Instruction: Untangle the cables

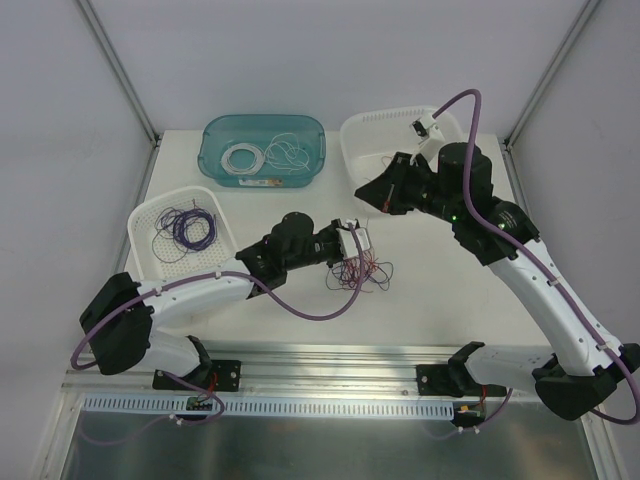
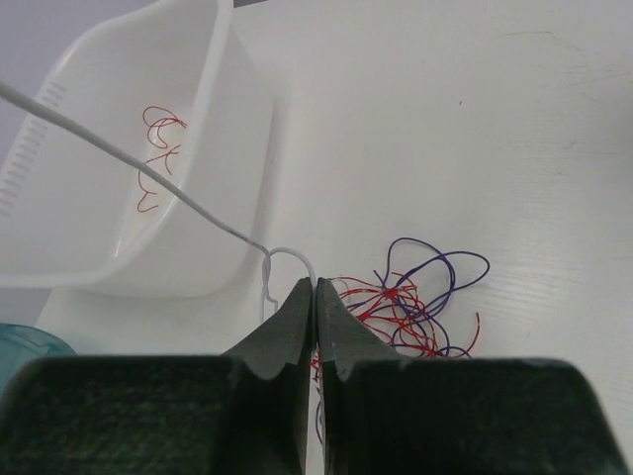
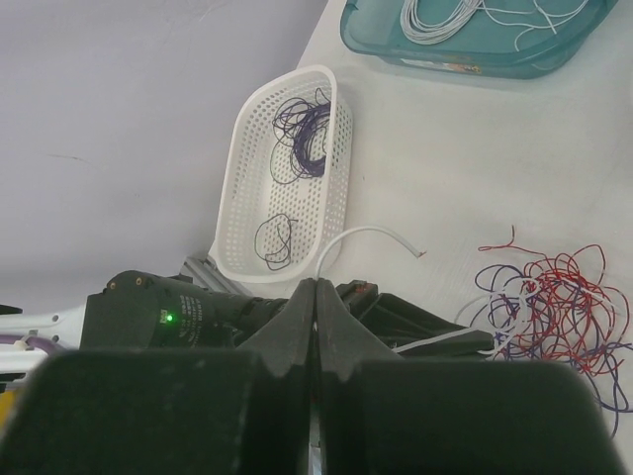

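The cables form a loose clump of red and dark purple wires (image 1: 362, 270) on the table, seen also in the left wrist view (image 2: 415, 309) and the right wrist view (image 3: 554, 297). My left gripper (image 1: 358, 238) hovers well above the clump's back edge. Its jaws (image 2: 316, 287) are shut on a white wire (image 2: 99, 148) that runs taut up and to the left. My right gripper (image 1: 366, 198) is higher, near the back right basket. It (image 3: 316, 287) is shut on the same white wire, whose free end (image 3: 368, 231) curls out past the fingertips.
A white perforated basket (image 1: 146, 222) at the left holds purple wires. A teal bin (image 1: 214, 150) at the back holds white wire coils. A white basket (image 1: 362, 130) at the back right, under my right arm, holds a few red wires (image 2: 158, 148).
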